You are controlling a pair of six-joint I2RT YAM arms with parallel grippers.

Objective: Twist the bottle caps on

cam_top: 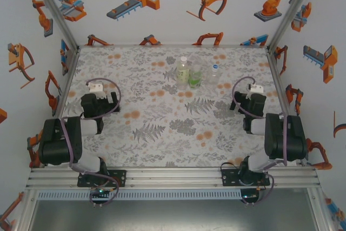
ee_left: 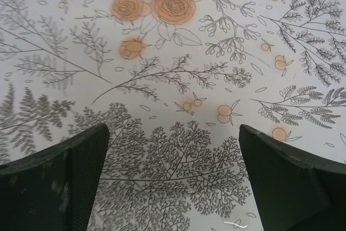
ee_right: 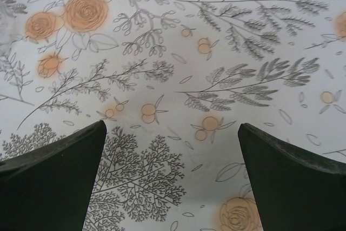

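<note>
Two clear bottles and, between them, a clear cup stand close together at the far middle of the table. The tallest has a yellow-green label (cam_top: 183, 74), the cup has bright green on it, the right bottle is nearly plain (cam_top: 214, 74). A white cap (cam_top: 184, 59) shows on top of the tallest bottle, and whether it is screwed tight I cannot tell. My left gripper (cam_top: 100, 102) hangs over the left side of the table, well short of the bottles, open (ee_left: 173, 133) over bare print. My right gripper (cam_top: 251, 103) sits at the right, open (ee_right: 172, 128), holding nothing.
The floral tablecloth (cam_top: 162, 128) spans the whole work surface, with printed orange flowers and grey ferns. White walls with orange robot pictures and aluminium posts (cam_top: 54, 9) close in the left, right and far sides. A rail (cam_top: 173, 177) carries both arm bases at the near edge.
</note>
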